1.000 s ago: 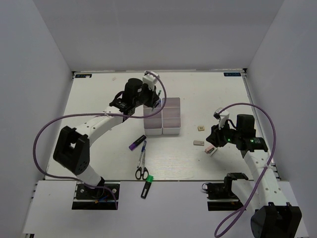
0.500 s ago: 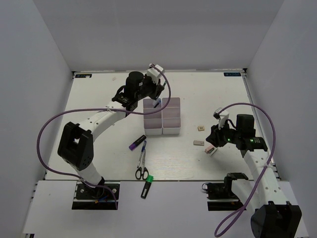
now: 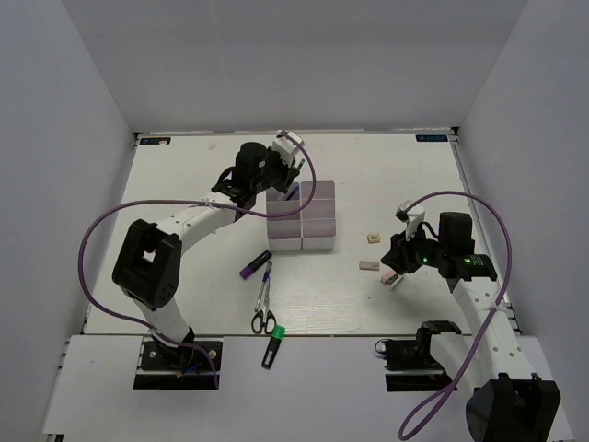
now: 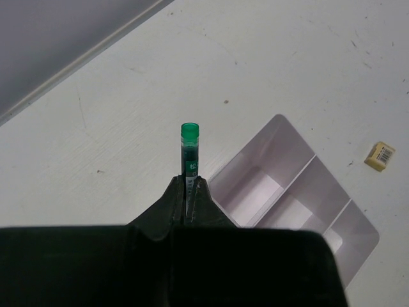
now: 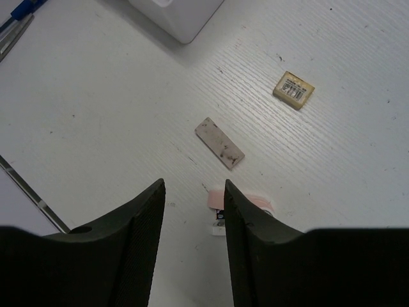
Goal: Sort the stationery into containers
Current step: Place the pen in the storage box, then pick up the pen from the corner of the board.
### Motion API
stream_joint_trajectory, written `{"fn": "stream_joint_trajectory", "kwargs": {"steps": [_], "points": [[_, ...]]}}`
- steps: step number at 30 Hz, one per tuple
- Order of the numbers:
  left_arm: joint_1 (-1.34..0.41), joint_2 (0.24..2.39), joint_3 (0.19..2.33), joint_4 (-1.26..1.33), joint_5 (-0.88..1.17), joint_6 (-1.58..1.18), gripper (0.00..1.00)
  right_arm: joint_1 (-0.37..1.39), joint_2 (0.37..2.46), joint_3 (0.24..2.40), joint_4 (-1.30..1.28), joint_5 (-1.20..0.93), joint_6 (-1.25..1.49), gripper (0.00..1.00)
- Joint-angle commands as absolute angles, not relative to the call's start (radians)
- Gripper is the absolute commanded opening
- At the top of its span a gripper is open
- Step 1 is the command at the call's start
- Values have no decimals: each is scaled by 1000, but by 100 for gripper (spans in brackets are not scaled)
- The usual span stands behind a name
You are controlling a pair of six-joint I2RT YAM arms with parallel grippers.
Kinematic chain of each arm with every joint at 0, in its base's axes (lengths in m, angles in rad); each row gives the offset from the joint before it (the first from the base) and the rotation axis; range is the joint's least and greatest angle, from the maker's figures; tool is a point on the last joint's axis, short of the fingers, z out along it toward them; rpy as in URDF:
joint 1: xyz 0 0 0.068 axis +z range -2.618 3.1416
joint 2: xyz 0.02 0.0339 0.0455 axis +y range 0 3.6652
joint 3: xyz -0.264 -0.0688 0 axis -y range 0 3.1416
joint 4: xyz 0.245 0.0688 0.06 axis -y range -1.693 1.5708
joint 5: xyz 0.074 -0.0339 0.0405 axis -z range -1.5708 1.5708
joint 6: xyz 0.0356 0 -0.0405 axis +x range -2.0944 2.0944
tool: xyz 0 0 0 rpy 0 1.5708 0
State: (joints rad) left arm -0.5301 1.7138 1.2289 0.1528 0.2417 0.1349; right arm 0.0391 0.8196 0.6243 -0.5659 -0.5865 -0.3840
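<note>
Over the far-left corner of the containers (image 3: 317,245), I am looking down the left gripper (image 4: 189,192), whose fingers are pressing together on a green-capped pen (image 4: 190,150). They are pinching it by the barrel, with the cap end sticking out past the tips. Through the left wrist camera the pen's long axis is running straight ahead, while the nearest compartments are lying off to its right and slanting across that line, so the cap is showing over bare table (image 4: 96,128) rather than over a bin. I am judging that the release hinges on this: the pen needs carrying rightward and turning along a compartment, or tipping in end-first. How steeply it is tilting I cannot tell from above.

On the other side the right gripper (image 5: 192,185) is hanging with its jaws parted, gripping nothing. The pink-white piece (image 5: 246,199) is lying partly hidden behind its right finger, a grey flat eraser (image 5: 219,142) beyond, a beige eraser (image 5: 293,89) farther on — that arm is the nearer to all three.
</note>
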Motion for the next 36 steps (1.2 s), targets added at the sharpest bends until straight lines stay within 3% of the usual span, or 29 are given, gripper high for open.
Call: {"fn": "stream_joint_trajectory", "kwargs": {"steps": [1, 4, 5, 6, 10, 17, 19, 20, 21, 23, 24, 25, 26, 27, 28, 29, 31, 32, 33, 34, 36], "points": [[-525, 1697, 1209, 195, 232, 137, 3, 37, 813, 620, -529, -618, -397, 46], [-526, 1689, 1193, 206, 230, 132, 17, 34, 811, 617, -531, -620, -399, 59], [-525, 1675, 1189, 210, 227, 130, 25, 35, 811, 617, -532, -618, -400, 61], [-523, 1674, 1181, 210, 229, 123, 43, 35, 813, 618, -534, -623, -400, 64], [-528, 1635, 1170, 186, 229, 124, 55, 37, 811, 621, -540, -624, -405, 69], [-552, 1517, 1151, 146, 218, 129, 60, 37, 801, 617, -555, -652, -431, 69], [-569, 1459, 1154, 111, 199, 109, 47, 41, 787, 608, -560, -704, -488, 69], [-574, 1412, 1163, 4, 169, 97, 24, 43, 787, 595, -590, -791, -588, 69], [-572, 1366, 1181, -58, 161, 78, 14, 41, 798, 597, -627, -843, -779, 67], [-575, 1304, 1210, -243, 112, -33, 2, 45, 859, 639, -998, -1137, -1259, 67], [-572, 1287, 1218, -384, 94, -55, 2, 48, 891, 679, -1085, -1226, -1423, 67], [-566, 1232, 1212, -502, 81, -93, 7, 69, 998, 736, -1224, -1248, -1741, 67], [-561, 1215, 1177, -562, 69, -124, 34, 102, 1037, 770, -1355, -1273, -1823, 67], [-557, 1197, 1152, -660, 39, -155, 49, 123, 1079, 843, -1424, -1263, -1903, 67], [-546, 1134, 1125, -734, 3, -166, 66, 162, 1197, 932, -1609, -1246, -2168, 67], [-542, 1112, 1064, -764, 5, -182, 76, 204, 1238, 971, -1646, -1203, -2212, 66], [-529, 1005, 968, -830, -81, -193, 79, 247, 1313, 1077, -1614, -1181, -2208, 66], [-525, 939, 869, -834, -113, -219, 86, 314, 1318, 1083, -1568, -1139, -2127, 66], [-516, 908, 841, -836, -141, -222, 89, 342, 1303, 1063, -1504, -1125, -2053, 68], [-509, 876, 792, -833, -155, -229, 92, 400, 1273, 1046, -1274, -1082, -1969, 69], [-508, 767, 718, -827, -219, -244, 96, 495, 1307, 1066, -1179, -1019, -1720, 71]]}}
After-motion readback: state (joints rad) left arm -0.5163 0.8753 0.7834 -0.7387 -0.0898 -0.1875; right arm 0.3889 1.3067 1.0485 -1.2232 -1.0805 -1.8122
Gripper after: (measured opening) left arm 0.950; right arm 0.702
